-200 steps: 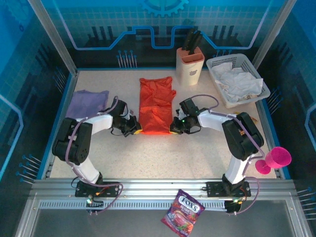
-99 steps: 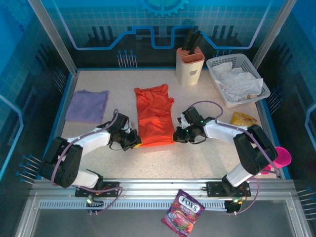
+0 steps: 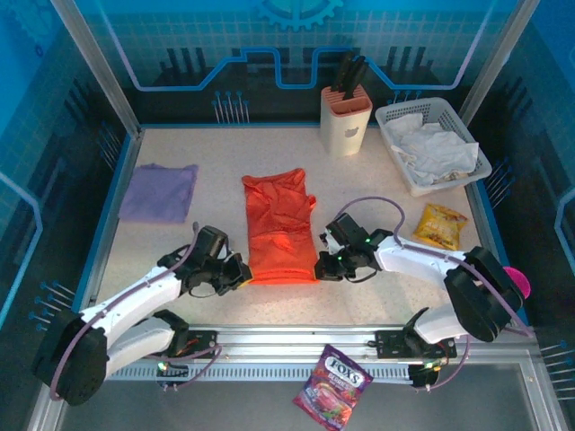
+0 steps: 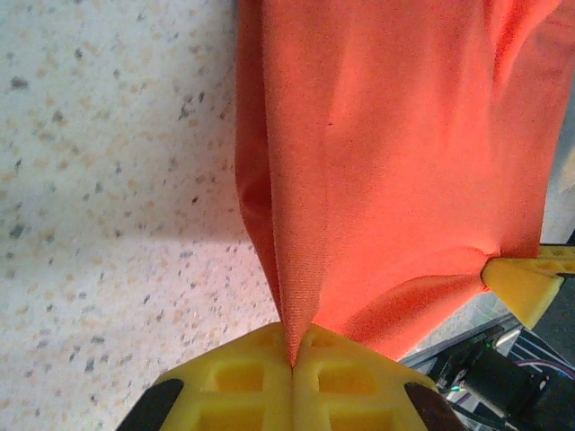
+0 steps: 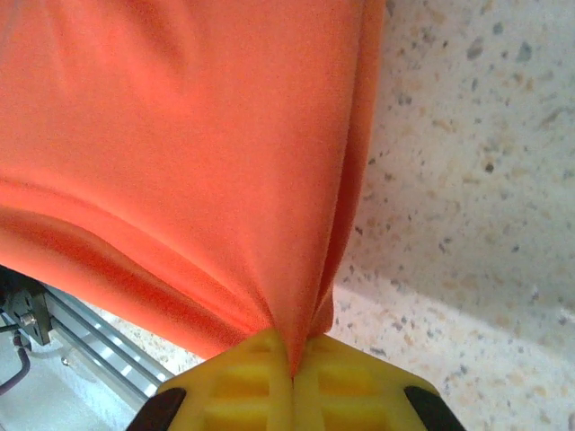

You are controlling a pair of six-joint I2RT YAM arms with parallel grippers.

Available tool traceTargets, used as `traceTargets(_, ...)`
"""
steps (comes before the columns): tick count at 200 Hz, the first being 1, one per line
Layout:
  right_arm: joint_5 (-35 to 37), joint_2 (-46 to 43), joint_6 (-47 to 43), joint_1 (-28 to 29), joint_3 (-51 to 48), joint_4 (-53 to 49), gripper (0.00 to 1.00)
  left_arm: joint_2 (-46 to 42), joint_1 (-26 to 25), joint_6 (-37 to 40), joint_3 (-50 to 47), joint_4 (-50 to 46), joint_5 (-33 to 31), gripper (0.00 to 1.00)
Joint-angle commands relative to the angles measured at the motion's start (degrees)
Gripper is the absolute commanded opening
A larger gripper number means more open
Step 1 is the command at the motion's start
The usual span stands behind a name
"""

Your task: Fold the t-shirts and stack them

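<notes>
The bright orange-red t-shirt [image 3: 278, 226] lies as a long narrow strip in the middle of the table, its near edge stretched between both grippers. My left gripper [image 3: 244, 273] is shut on its near left corner; in the left wrist view the cloth [image 4: 386, 153] runs into the closed yellow fingers [image 4: 243, 382]. My right gripper [image 3: 319, 268] is shut on the near right corner, and the cloth [image 5: 180, 153] is pinched between its yellow fingers [image 5: 337, 382]. The pale lavender t-shirt [image 3: 160, 191] lies folded flat at the far left.
A beige knife block [image 3: 346, 119] stands at the back. Right of it a white basket [image 3: 478, 153] holds pale cloths. A yellow snack bag [image 3: 440, 224] lies at the right, a pink cup [image 3: 517, 280] at the right edge, a purple candy bag [image 3: 332, 388] on the front rail.
Both grippers have pulled the orange-red t-shirt toward the near edge of the table, still shut on its near corners. The yellow snack bag has come fully into view. The lavender shirt has not moved.
</notes>
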Motion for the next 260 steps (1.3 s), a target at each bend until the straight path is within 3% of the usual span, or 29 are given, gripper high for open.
traceTargets(1,3.6,-2.8,1.5,0.3,3.3,-8.1,0.00,-1.0,-0.4,-0.7,4.7,-8.2,-3.3,0.00)
traceTargets(34,5.9,-1.6,-2.4,-0.6,13.1,-16.8,0.00,1.3,-0.2,1.6,10.9,-10.5,-5.4,0.00)
traceTargets(75,1.4,4.3,-5.9,-5.0,20.6,-17.5,0.00,8.1,0.4,5.1,19.6,-11.6,-5.4,0.00)
traceTargets(149,-2.8,15.4,-12.4,-9.7,37.5,-22.8,0.00,16.0,7.0,12.7,33.4,-16.1,-2.5,0.00)
traceTargets(208,-4.1,13.2,-12.2,-9.5,35.1,-22.4,0.00,14.0,6.8,12.0,29.4,-14.2,-0.8,0.00)
traceTargets(260,-1.5,6.3,-10.5,-7.0,25.0,-21.6,0.00,4.9,4.3,7.6,16.6,-12.2,-0.3,0.00)
